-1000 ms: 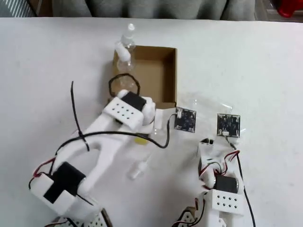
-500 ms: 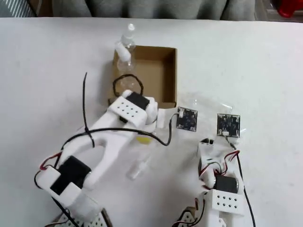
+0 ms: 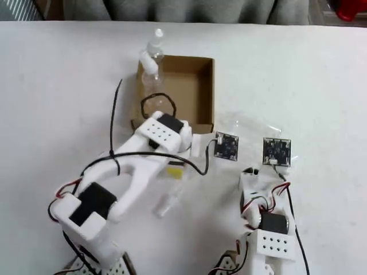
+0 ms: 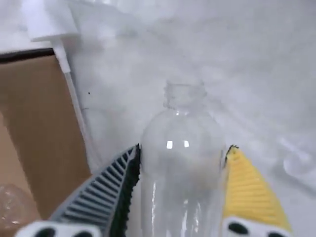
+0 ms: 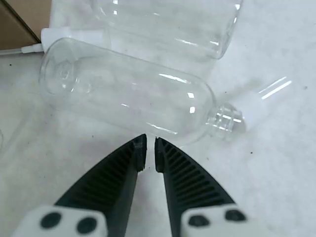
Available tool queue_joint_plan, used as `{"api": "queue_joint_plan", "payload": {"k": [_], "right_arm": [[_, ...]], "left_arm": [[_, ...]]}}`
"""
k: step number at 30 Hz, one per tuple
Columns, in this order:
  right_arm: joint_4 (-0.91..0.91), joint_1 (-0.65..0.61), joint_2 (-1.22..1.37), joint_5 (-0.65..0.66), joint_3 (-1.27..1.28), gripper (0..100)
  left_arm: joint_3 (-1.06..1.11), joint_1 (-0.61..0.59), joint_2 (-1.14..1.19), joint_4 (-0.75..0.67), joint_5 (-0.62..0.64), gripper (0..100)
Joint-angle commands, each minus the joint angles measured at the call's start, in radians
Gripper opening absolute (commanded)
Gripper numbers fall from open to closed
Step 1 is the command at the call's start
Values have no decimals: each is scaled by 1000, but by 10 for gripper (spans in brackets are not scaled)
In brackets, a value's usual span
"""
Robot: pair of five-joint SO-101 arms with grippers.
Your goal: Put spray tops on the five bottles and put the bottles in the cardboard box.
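From above, we see two topped bottles [image 3: 151, 57] at the corner of the cardboard box [image 3: 192, 97]; left wrist: the left gripper [image 4: 183, 148] pinches a topless bottle [image 4: 182, 173] near the box; right wrist: the right gripper [image 5: 146, 141], pressed together, sits beside a lying bottle [image 5: 128, 94]; we judge most work remains.

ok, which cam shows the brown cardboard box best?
High view: the whole brown cardboard box, open top, seen from above. Left wrist view catches one side of it; right wrist view just a corner.

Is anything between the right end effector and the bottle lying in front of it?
Nothing visible. The right end effector sits just short of the lying bottle, only bare table between them. Another bottle lies beyond it, out of the path.
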Motion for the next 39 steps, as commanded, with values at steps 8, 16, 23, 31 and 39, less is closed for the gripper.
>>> {"api": "queue_joint_plan", "payload": {"k": [8,16,23,31,39], "right_arm": [[-5,4,-2,11,8,16],[-10,4,-2,11,8,16],[-10,4,-2,11,8,16],[-10,4,-2,11,8,16],[-10,5,-2,11,8,16]], "left_arm": [[-48,-16,1,-81,38,164],[35,-7,-8,-81,32,87],[-44,2,-10,41,69,52],[-215,-7,-12,204,285,53],[-114,-22,-240,204,433,55]]}}
